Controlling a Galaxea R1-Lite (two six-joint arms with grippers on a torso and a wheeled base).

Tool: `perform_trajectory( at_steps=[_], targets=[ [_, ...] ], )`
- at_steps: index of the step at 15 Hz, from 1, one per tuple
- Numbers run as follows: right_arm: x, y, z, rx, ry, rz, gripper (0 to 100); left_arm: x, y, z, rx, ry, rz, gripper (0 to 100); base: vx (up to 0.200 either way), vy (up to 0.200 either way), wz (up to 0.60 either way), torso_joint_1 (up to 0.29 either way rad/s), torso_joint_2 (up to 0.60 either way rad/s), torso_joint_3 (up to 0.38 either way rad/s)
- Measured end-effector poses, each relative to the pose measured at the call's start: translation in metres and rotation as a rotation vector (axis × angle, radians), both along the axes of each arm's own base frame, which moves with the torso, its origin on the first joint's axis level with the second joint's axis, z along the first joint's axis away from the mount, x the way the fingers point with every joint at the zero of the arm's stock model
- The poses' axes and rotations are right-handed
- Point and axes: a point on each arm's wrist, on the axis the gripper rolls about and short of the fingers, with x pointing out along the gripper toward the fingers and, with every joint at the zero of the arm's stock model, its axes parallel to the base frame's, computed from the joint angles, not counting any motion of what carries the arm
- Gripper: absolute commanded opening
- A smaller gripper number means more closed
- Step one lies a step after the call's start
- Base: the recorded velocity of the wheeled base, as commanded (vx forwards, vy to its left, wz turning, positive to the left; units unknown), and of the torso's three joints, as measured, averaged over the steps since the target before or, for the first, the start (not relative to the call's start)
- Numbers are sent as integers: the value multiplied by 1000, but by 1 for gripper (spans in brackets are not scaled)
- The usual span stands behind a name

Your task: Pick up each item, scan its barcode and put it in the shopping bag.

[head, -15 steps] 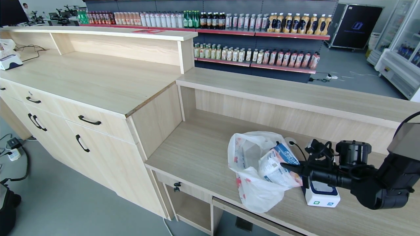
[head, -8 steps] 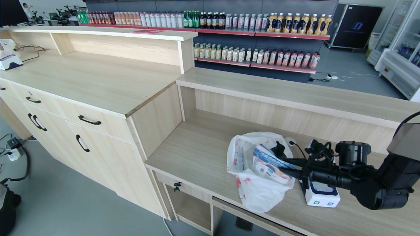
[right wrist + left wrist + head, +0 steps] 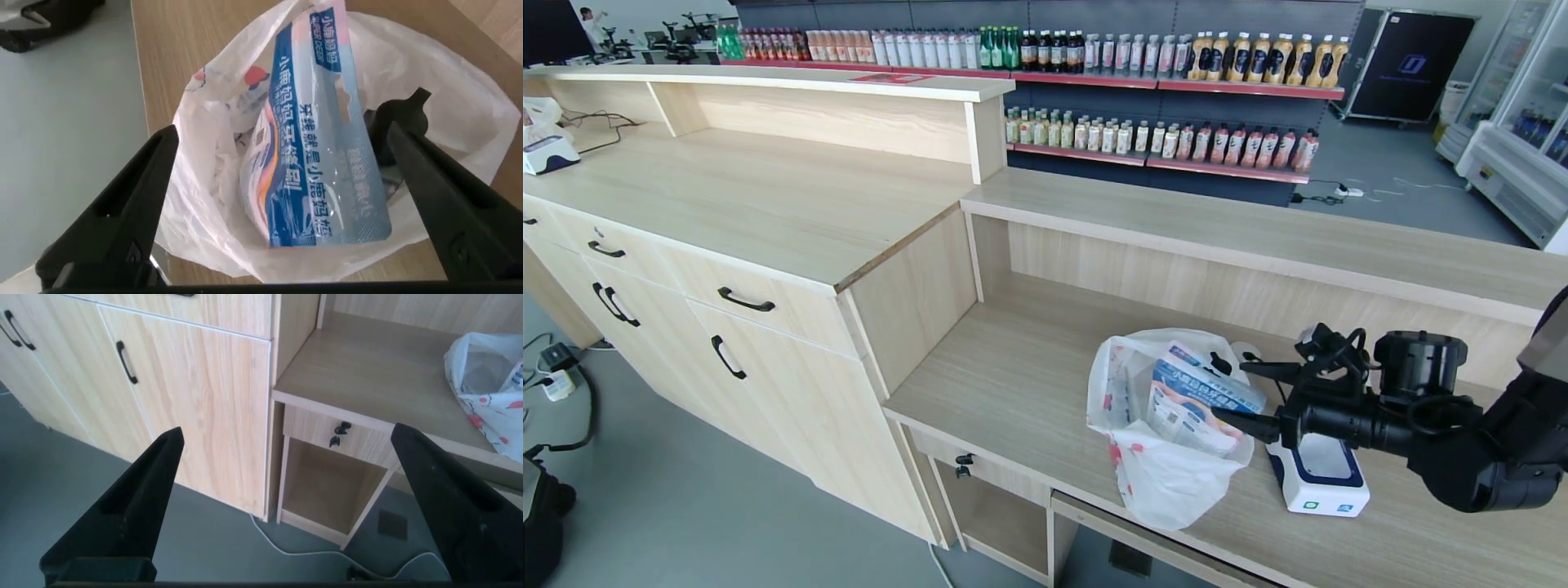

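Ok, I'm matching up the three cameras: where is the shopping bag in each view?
Head view: shopping bag on the lower counter, right of centre, holding the packet.
Left wrist view: bag far off, on that counter.
Right wrist view: bag close up between the fingers, packet inside.
Shared landmark: the light wooden counter under it.

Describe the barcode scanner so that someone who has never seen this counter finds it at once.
On the lower wooden counter, immediately to the right of the white plastic shopping bag, stands the barcode scanner. It is a white box with a dark blue top panel, hard and boxy where the bag beside it is soft and crumpled.
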Motion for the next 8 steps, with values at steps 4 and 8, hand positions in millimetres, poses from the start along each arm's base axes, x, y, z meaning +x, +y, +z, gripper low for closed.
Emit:
perform_trajectory(
  at_steps=[4, 8],
  targets=[
    [-24, 2, 78, 136, -85, -24, 100, 0, 0, 0, 0, 0, 0, 100, 0, 0, 0, 0, 0, 0],
    [-77, -11, 149, 146, -234, -70, 100, 0, 0, 0, 0, 0, 0, 100, 0, 0, 0, 0, 0, 0]
  ],
)
